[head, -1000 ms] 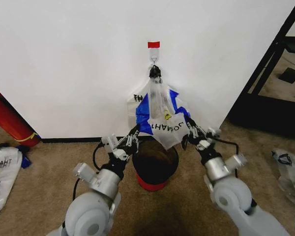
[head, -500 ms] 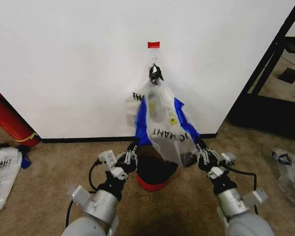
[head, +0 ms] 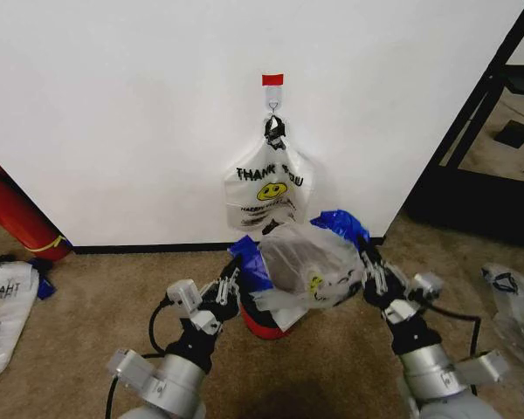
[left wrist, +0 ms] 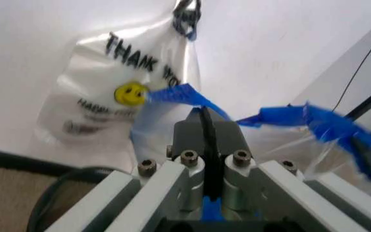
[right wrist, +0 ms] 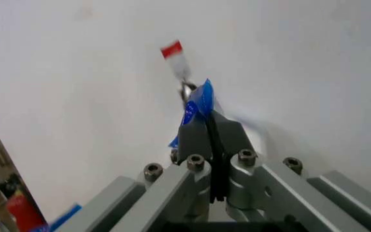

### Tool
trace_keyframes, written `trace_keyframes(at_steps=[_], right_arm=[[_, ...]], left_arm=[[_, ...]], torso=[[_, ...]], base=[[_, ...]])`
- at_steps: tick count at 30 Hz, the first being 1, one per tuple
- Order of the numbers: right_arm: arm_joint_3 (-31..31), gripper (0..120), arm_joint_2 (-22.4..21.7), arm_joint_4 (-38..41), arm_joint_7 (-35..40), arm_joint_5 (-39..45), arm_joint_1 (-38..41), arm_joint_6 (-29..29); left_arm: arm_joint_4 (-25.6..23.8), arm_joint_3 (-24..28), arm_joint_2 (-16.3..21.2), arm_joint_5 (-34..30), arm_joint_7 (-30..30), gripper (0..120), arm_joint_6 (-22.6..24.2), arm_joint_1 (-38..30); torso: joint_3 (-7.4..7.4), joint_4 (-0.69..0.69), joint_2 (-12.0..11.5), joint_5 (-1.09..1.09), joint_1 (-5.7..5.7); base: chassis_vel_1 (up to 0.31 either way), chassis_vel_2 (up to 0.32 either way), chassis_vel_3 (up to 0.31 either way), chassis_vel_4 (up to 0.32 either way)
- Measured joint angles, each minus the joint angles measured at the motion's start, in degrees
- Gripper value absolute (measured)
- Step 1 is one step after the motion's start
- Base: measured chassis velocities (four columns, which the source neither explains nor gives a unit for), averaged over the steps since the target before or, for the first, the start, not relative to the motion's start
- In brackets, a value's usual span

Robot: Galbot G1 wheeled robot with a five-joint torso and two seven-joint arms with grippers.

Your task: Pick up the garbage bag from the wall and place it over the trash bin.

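The garbage bag (head: 307,262), translucent white with blue pieces, is off the wall (head: 113,105) and stretched between my two grippers just above the trash bin (head: 264,327). Of the bin, little more than the red base shows under the bag. My left gripper (head: 234,274) is shut on the bag's left blue piece (left wrist: 184,94). On the other side, my right gripper (head: 366,261) is shut on the right blue piece (right wrist: 200,104). The red tape square (head: 272,79) and the hook (head: 273,106) are above on the wall.
A second printed bag (head: 265,188) with a smiley face still hangs from the hook. A red cylinder (head: 17,214) leans at the far left, with a bag (head: 4,305) on the carpet near it. Another bag (head: 511,305) and a black frame (head: 476,122) are at the right.
Both grippers have pulled back from the wall with the blue-pieced bag, which has come off the hook and now hangs over the bin. The bag behind it is uncovered.
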Motion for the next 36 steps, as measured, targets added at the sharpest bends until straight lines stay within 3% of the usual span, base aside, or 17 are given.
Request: trace_keyframes(at_steps=[11,22,31,36], right_arm=[[-3.1,0,-0.2,-2.1,1.4,2.7,10.7,-3.4],[-11.8,0,7.4,-10.3,3.9,9.6,21.7,-7.3],[-16.4,0,11.1,-11.3,5.6,12.0,21.5,-8.5],[-16.9,0,13.9,-17.0,5.8,11.5,21.4,-7.4]], left_arm=[[0.3,0.2,0.9,-2.5,0.2,0,0.6,-8.8],[0.9,-3.4,3.1,-3.4,0.3,0,0.6,-9.2],[1.0,-3.7,2.5,-3.6,0.2,0,0.7,-8.1],[3.8,-2.5,0.5,-3.6,0.1,0,0.4,-8.2]], torso=[[0.00,-0.02,0.0,0.00,0.00],[0.01,0.00,0.0,-0.01,0.00],[0.00,-0.02,0.0,-0.02,0.00],[0.00,-0.01,0.0,-0.01,0.00]], base=[[0.000,0.000,0.000,0.000],[0.000,0.000,0.000,0.000],[0.000,0.000,0.000,0.000],[0.000,0.000,0.000,0.000]])
